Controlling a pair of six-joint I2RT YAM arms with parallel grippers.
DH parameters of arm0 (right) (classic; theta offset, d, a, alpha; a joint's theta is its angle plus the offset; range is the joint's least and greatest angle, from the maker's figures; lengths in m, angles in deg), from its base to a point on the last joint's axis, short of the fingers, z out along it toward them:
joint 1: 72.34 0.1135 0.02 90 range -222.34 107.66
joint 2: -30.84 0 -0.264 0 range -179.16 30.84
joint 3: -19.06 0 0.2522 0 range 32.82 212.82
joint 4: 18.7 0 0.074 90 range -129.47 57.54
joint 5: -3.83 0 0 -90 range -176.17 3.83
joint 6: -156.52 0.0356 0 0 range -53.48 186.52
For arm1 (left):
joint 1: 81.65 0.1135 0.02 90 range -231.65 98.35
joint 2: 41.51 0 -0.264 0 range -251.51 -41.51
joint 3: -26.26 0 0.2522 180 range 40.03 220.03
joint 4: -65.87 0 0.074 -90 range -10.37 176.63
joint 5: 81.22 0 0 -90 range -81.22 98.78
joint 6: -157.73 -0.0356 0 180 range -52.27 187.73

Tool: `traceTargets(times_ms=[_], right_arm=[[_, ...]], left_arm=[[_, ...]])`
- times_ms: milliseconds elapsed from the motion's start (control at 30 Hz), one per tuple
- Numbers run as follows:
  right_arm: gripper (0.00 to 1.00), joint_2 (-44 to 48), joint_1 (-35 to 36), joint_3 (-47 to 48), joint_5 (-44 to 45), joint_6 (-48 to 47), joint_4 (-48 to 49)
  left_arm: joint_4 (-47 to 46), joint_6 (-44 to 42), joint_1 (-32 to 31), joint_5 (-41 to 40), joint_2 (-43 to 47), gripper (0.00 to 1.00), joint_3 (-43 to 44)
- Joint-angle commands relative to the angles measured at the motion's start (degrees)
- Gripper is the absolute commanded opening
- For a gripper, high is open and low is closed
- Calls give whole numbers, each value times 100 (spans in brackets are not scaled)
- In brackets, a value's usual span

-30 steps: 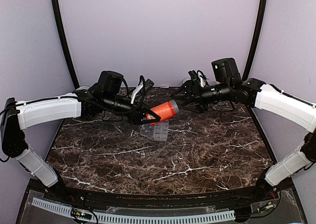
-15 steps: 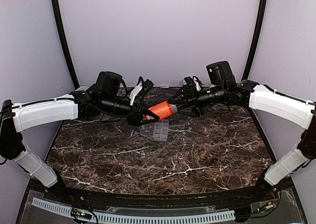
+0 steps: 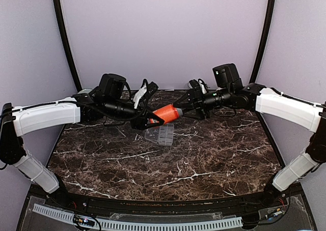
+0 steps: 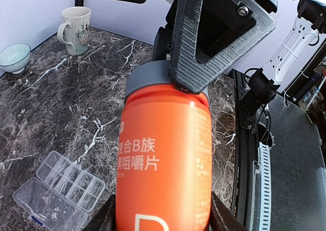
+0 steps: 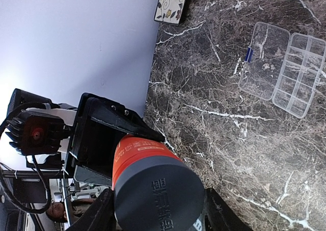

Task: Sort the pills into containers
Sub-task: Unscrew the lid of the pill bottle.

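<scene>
Orange plastic pill bottle point(image 3: 164, 114) with a grey screw cap point(image 3: 178, 110) is suspended on its side above the dark marble-patterned tabletop point(image 3: 178, 170), and it serves as the reference for all positions below. The left end effector point(image 3: 154, 120) grips the bottle's orange body. In the left wrist view, one finger sits against each side of the label end, partly open to the width of the body. The right end effector point(image 3: 184, 107) is at the cap end of the bottle, with its two black fingers point(image 5: 99, 213) straddling the grey cap, one on each side. Whether these fingers press the cap or only sit beside it cannot be told. The small flat clear-plastic organiser box point(image 3: 159, 136) rests on the tabletop directly below the bottle, apart from it and from both end effectors. Its transparent hinged lid is folded out flat next to the rows of small compartments. Beyond the bottle's cap end, near the rear wall, stand a white patterned ceramic mug point(image 4: 75, 30) and a pale ceramic bowl point(image 4: 14, 57).
</scene>
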Motion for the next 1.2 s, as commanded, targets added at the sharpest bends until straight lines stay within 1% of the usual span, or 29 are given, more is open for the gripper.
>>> traceTargets(times_ms=[0, 33, 233, 367, 533, 733, 967, 1167], right_arm=[[10, 53, 0, -68, -126, -254, 285], [7, 79, 0, -72, -87, -353, 251], [2, 382, 0, -190, 199, -1289, 44], [1, 660, 0, -361, 444, -1960, -49], [0, 1063, 0, -512, 713, -2526, -85], [0, 1422, 0, -841, 971, -3212, -219], [0, 1711, 1, -948, 1268, -3640, -377], [0, 1798, 9, -833, 1539, -3961, -679]], left_arm=[[-266, 163, -55, 325, 130, 0, 11], [-255, 222, -55, 426, 97, 0, 39], [-82, 614, -37, 1201, -195, 0, 325], [-98, 1012, 31, 1876, -374, 0, 512], [-299, 1403, 88, 2298, -468, 0, 537], [-961, 2246, 199, 3035, -621, 0, 522], [-1694, 2967, 230, 3474, -779, 0, 501], [-3385, 4321, 420, 3950, -822, 0, 87]])
